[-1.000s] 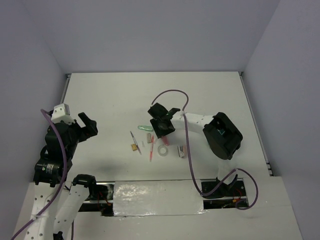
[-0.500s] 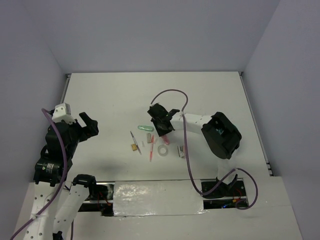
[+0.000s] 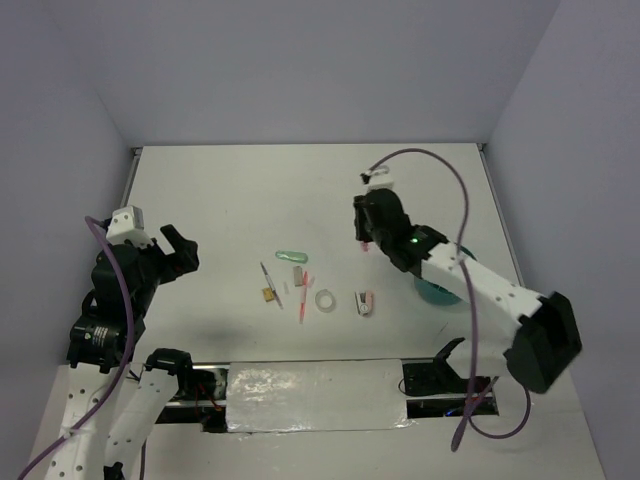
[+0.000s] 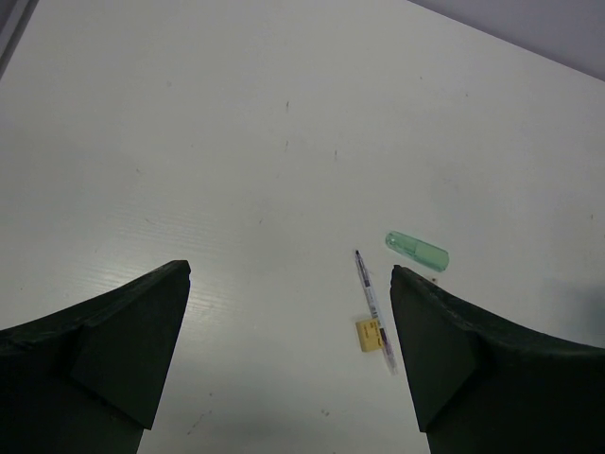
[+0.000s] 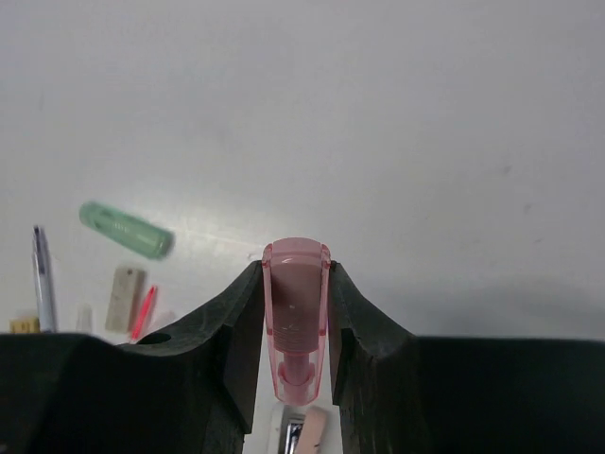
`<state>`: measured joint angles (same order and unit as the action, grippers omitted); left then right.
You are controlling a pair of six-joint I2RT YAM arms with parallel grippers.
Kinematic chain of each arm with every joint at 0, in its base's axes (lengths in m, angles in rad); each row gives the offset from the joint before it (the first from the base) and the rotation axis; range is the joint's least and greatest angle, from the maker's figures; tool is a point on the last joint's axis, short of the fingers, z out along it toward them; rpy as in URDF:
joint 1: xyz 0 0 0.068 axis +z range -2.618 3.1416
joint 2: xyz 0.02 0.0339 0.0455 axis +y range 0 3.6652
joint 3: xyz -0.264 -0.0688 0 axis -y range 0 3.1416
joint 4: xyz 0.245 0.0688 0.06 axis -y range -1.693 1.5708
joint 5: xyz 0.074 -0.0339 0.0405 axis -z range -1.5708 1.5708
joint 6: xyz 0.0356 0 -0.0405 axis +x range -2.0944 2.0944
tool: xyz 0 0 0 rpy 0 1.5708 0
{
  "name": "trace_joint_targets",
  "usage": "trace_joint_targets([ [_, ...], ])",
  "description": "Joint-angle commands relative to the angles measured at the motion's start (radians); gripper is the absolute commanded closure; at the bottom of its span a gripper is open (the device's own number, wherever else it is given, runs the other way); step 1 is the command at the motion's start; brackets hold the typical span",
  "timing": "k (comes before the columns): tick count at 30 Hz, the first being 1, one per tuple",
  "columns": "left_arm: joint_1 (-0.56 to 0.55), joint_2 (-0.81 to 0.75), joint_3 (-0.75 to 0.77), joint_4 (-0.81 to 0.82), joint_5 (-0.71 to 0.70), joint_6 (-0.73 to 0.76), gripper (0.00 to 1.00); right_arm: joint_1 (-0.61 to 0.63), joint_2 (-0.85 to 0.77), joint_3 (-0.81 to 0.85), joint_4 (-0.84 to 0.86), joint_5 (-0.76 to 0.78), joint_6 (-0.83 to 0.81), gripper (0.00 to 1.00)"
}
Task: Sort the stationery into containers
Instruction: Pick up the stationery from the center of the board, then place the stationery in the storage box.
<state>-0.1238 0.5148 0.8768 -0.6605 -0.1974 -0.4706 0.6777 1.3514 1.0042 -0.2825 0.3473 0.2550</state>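
Observation:
My right gripper (image 5: 295,276) is shut on a translucent pink piece (image 5: 296,303) and holds it above the table; in the top view that gripper (image 3: 366,234) hangs right of the stationery cluster. Still lying there are a mint green piece (image 3: 290,255), a grey pen (image 3: 266,275), a yellow-brown block (image 3: 269,294), a pink-red pen (image 3: 303,300), a clear tape ring (image 3: 325,299) and a pink-white mini stapler (image 3: 364,303). The teal cup (image 3: 437,291) peeks out from under the right forearm. My left gripper (image 3: 175,250) stays open at the left, empty.
The left wrist view shows the mint piece (image 4: 417,251), grey pen (image 4: 373,307) and yellow block (image 4: 369,334) ahead on the white table. A small beige piece (image 3: 298,272) lies in the cluster. Grey walls enclose the table; a taped strip runs along the near edge.
My right gripper closed on the pink piece in the cluster, lifted it and swung right and back. The right arm stretched out, uncovering part of the teal cup. The left arm stayed still.

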Motion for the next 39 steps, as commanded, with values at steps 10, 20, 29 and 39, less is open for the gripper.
trace_joint_targets([
  [10, -0.014, 0.005, -0.006, 0.058, 0.033, 0.024, 0.01, -0.228, -0.509, -0.236, 0.095, 0.153, -0.060, 1.00],
  [20, -0.042, 0.014, -0.009, 0.062, 0.050, 0.027, 0.01, -0.231, -0.580, -0.348, -0.023, 0.304, 0.026, 1.00],
  [29, -0.054, 0.010, -0.009, 0.062, 0.050, 0.027, 0.01, -0.231, -0.630, -0.443, -0.027, 0.383, 0.047, 1.00],
  [39, -0.059, 0.013, -0.009, 0.065, 0.055, 0.030, 0.01, -0.231, -0.626, -0.489, 0.120, 0.394, -0.034, 0.96],
])
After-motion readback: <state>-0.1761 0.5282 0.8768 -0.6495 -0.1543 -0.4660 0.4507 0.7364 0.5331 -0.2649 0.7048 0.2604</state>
